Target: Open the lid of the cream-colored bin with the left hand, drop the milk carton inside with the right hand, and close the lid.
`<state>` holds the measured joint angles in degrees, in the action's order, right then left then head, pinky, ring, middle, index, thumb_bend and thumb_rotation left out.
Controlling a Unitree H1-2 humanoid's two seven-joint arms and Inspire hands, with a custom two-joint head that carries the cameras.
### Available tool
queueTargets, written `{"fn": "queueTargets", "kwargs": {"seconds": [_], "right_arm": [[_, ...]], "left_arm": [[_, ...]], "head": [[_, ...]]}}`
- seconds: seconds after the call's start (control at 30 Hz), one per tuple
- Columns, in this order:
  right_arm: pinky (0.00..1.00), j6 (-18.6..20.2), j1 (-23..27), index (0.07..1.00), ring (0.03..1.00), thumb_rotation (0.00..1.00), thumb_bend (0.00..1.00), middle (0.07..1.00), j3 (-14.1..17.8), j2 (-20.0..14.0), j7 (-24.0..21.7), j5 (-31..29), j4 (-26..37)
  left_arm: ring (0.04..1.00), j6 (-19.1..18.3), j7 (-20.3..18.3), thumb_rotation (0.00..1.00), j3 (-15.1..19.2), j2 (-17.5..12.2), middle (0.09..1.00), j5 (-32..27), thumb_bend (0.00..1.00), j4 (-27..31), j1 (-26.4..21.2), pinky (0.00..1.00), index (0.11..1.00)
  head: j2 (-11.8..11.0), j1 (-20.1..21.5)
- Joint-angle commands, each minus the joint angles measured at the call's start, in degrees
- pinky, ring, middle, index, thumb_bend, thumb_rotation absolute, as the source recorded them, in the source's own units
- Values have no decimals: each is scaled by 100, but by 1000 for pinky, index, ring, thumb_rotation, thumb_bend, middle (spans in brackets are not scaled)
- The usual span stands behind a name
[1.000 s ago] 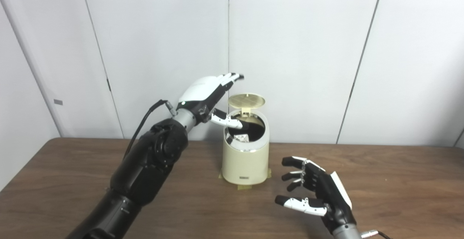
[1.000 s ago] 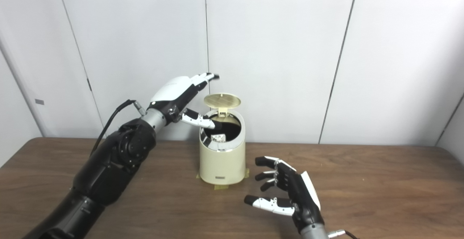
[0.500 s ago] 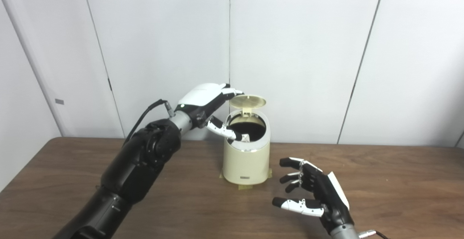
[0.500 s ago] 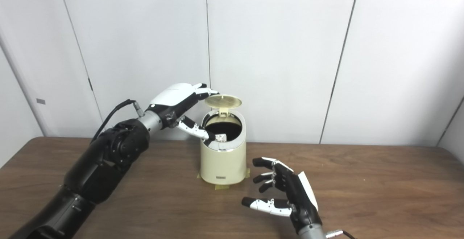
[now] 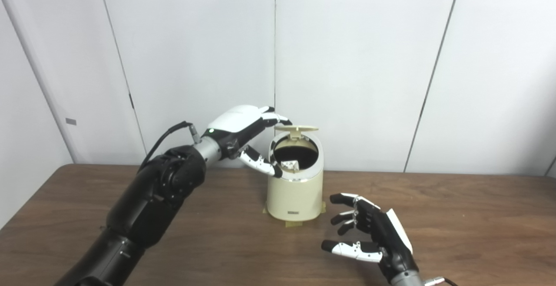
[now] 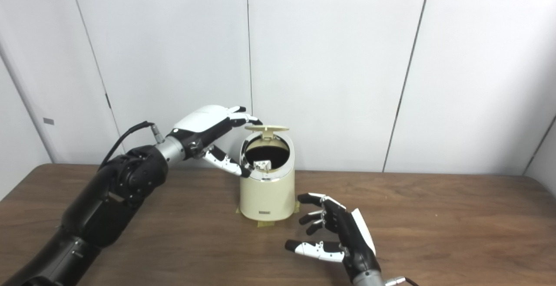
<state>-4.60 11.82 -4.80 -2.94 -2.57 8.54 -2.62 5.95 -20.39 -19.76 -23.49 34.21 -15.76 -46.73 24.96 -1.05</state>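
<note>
Brown wooden table (image 5: 456,216) against white wall panels, cream bin (image 5: 295,190) at centre with milk carton (image 5: 290,165) inside, my left hand (image 5: 243,125) spread, fingertips on the half-lowered lid (image 5: 297,127), my right hand (image 5: 369,234) near right, half-curled, holding nothing.

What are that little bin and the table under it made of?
The bin looks like smooth cream plastic, with a soft even sheen and a shiny metal-like ring at its mouth. The table looks like dark brown wood or wood-grain laminate; streaky grain shows, but the pictures cannot settle which.
</note>
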Motion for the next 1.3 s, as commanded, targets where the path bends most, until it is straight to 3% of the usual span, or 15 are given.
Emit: {"fn": "queueTargets", "kwargs": {"seconds": [0.0,0.77,0.87,1.03,1.27], "right_arm": [[453,-30,244,692,588,143,651,764,6,51,61,20,181],[432,132,274,687,571,74,632,754,-64,112,131,234,281],[435,170,278,687,575,78,632,757,-72,124,121,229,296],[430,292,283,688,576,77,635,762,-80,137,93,211,346],[435,417,288,689,574,67,639,773,-84,142,75,186,403]], "left_arm": [[1000,122,58,315,78,-102,913,-21,814,221,-201,1000,866],[1000,317,-178,287,36,-35,896,-155,837,791,451,1000,853],[1000,451,-143,309,-18,-56,893,-49,829,853,523,1000,850],[1000,683,-100,253,-167,-98,888,277,814,1021,626,1000,859],[1000,475,-234,273,-390,5,923,943,822,1347,818,1000,887]], "head": [[16,3],[250,133],[268,148],[291,164],[326,170]]}}
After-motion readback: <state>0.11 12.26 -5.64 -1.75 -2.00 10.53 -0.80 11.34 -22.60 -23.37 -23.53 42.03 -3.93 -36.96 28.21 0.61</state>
